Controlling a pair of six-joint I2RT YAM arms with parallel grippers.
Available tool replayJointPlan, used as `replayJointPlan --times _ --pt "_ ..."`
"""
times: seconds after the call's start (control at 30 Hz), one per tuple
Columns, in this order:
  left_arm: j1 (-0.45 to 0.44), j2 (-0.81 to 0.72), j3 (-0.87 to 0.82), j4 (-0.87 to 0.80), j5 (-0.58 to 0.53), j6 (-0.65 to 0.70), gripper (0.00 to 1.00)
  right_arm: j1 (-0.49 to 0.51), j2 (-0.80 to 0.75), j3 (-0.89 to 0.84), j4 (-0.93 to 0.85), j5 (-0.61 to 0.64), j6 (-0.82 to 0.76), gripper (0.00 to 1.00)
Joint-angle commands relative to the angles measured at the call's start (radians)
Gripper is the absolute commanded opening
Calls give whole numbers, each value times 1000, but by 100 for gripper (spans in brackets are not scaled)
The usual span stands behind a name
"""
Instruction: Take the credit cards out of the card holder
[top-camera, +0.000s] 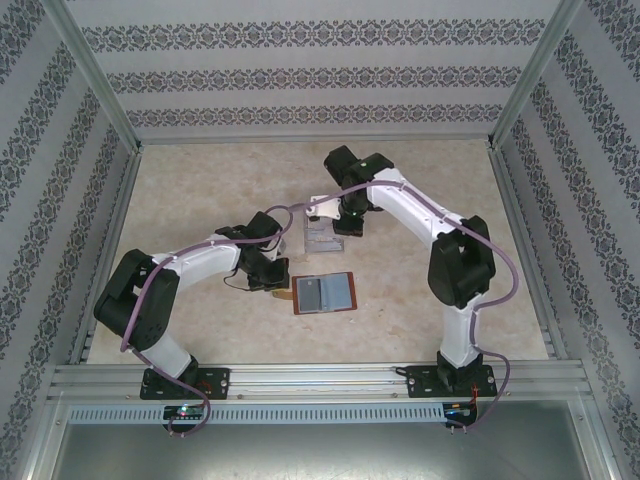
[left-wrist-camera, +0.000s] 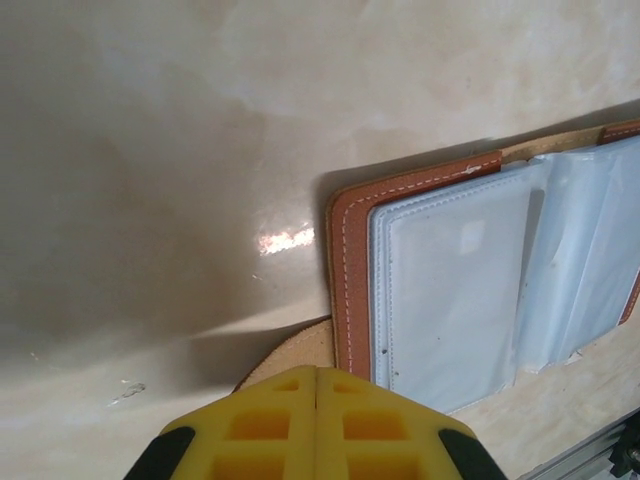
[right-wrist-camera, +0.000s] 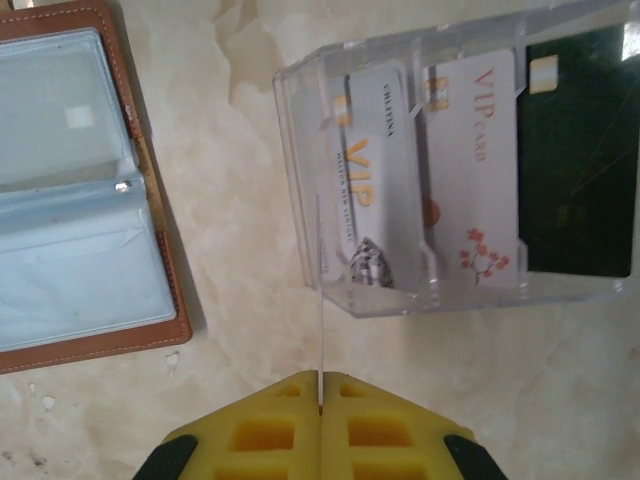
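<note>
Cards (right-wrist-camera: 470, 170) are sitting in the clear tray (right-wrist-camera: 300, 200), with the open wallet (top-camera: 323, 293) lying at six o'clock from it. Your right claw (right-wrist-camera: 320, 385) is pinching one more card (right-wrist-camera: 321, 330) edge-on, so be lowering it straight into the empty slot while your closed left claw (left-wrist-camera: 316, 378) is pinning the strap tab (left-wrist-camera: 295, 350)

You have a reddish-brown leather folding card holder (top-camera: 324, 293) with white stitching and pale blue-grey pockets, on the beige marbled table (top-camera: 200, 200); the clear plastic slotted tray (right-wrist-camera: 300, 150) shows white credit cards (right-wrist-camera: 480, 170) lettered in orange, plus one black card (right-wrist-camera: 580, 160)
</note>
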Motion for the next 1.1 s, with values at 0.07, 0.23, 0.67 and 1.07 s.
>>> replayJointPlan --times 0.07,0.23,0.67,1.07 --pt "23 -21 -12 8 11 -11 4 -18 80 138 -111 -31 -77 0" --pt "36 -13 -5 6 17 -10 4 -25 174 278 -168 -49 -104 0" --pt "56 0 3 -6 23 -9 4 -29 386 593 -289 -55 -149 0" --pt "64 6 4 -10 29 -3 4 -23 452 633 -321 -77 -148 3"
